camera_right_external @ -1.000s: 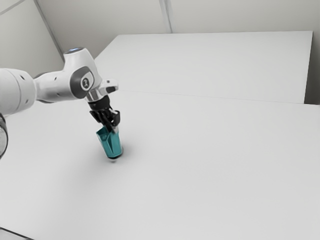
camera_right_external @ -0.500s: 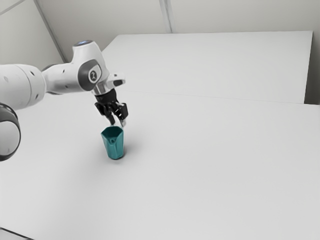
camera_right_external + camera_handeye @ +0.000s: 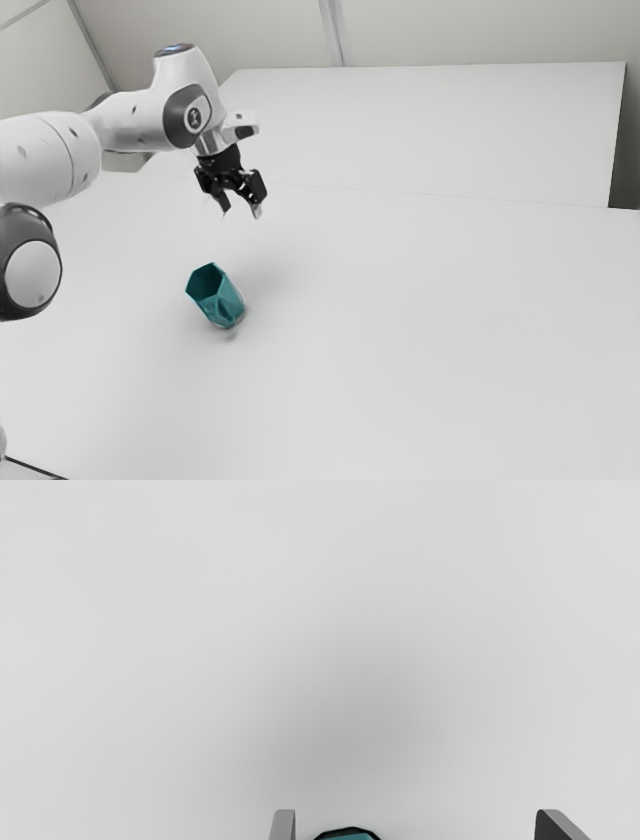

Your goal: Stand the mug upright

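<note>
High over the table in the exterior view is my gripper (image 3: 240,212), open and holding nothing. Below it and apart from it, the teal mug (image 3: 217,297) leans well over, its mouth tipped up toward the exterior view's left and its base low toward the right. In the wrist view the fingertips of my gripper (image 3: 415,817) stand wide apart, and an edge of the mug (image 3: 350,837) with a dark rim shows between and beyond them. Whether the mug's base fully touches the table is unclear.
The white table (image 3: 430,330) extends around the mug toward the exterior view's right. A pale panel (image 3: 420,130) rises behind it. The arm reaches in from the exterior view's left.
My gripper has risen away from the mug. The mug, tilted at first, stood nearly upright half a second ago and now leans strongly toward the exterior view's left.
</note>
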You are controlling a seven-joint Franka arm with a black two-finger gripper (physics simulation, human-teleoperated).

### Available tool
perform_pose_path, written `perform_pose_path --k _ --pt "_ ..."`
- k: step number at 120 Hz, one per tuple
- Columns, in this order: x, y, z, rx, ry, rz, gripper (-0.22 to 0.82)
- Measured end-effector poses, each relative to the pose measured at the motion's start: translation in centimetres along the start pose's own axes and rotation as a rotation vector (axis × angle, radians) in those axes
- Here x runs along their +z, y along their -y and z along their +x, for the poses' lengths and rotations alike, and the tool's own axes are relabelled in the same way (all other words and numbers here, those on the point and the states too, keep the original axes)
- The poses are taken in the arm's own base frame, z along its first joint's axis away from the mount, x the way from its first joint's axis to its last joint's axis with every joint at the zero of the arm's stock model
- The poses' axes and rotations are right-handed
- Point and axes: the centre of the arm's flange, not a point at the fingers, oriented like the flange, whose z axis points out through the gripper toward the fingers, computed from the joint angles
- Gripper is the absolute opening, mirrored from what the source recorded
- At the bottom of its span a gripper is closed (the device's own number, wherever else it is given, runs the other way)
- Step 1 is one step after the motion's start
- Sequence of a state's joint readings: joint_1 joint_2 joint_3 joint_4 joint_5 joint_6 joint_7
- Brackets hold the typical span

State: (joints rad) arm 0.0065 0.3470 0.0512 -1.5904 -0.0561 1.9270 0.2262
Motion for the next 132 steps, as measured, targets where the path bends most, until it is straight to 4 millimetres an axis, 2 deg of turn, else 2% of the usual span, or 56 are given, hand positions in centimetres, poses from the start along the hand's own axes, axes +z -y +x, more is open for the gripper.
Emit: perform_pose_path --k 9,29,51,64,80,94,105,119,132 --pt "-0.7 -0.5 1.7 0.011 -0.003 0.004 0.54" --pt "-1.8 -1.3 3.9 0.027 0.007 0.005 0.57" --pt "-2.0 -1.8 3.9 0.034 0.041 0.01 0.59" --pt "-3.7 -1.7 3.0 0.028 0.046 0.01 0.6" --pt "-8.4 -1.6 1.4 0.024 -0.001 0.024 0.6" --pt "-12.4 -1.8 -1.1 0.029 -0.041 0.041 0.6" --pt "-14.7 -1.9 -3.3 0.038 -0.062 0.046 0.6" --pt "-16.8 -1.8 -5.4 0.047 -0.085 0.051 0.6" --pt "-17.3 -1.4 -6.0 0.054 -0.083 0.052 0.6"
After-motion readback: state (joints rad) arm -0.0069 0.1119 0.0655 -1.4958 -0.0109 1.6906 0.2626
